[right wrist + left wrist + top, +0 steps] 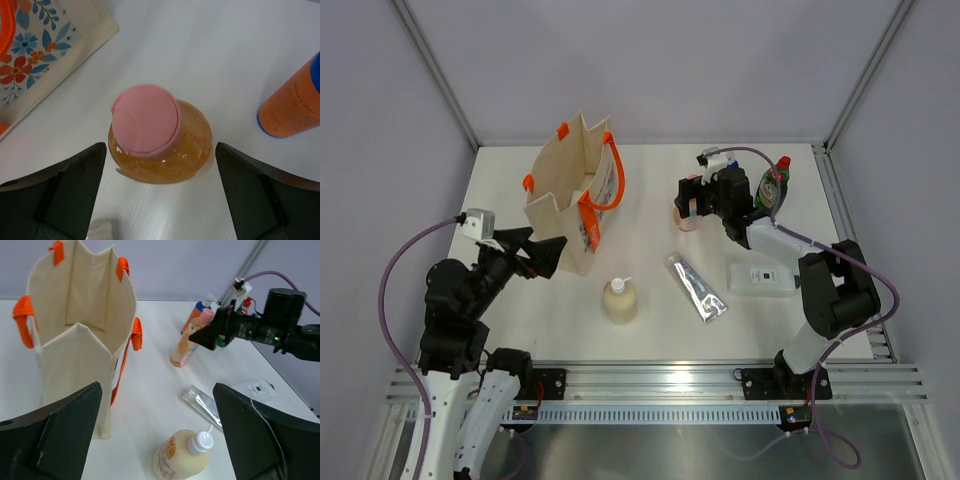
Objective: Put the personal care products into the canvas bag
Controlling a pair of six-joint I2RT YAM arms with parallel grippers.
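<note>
The right gripper [160,192] is released - its fingers spread wide to either side of the peach pink-capped bottle [159,135], with a gap showing on both sides and nothing grasped. The bottle stands upright on the table [650,180] directly ahead of the wrist camera, the orange blue-topped bottle [292,102] just beyond the right finger and the printed side of the canvas bag [45,55] farther off past the left one. The left gripper [542,255] is open too, holding nothing - the bag stands upright just ahead of its left finger, mouth open, the cream pump bottle [182,460] stands on the table beyond and well below its fingers, and the silver tube [202,402] lies a little beyond.
</note>
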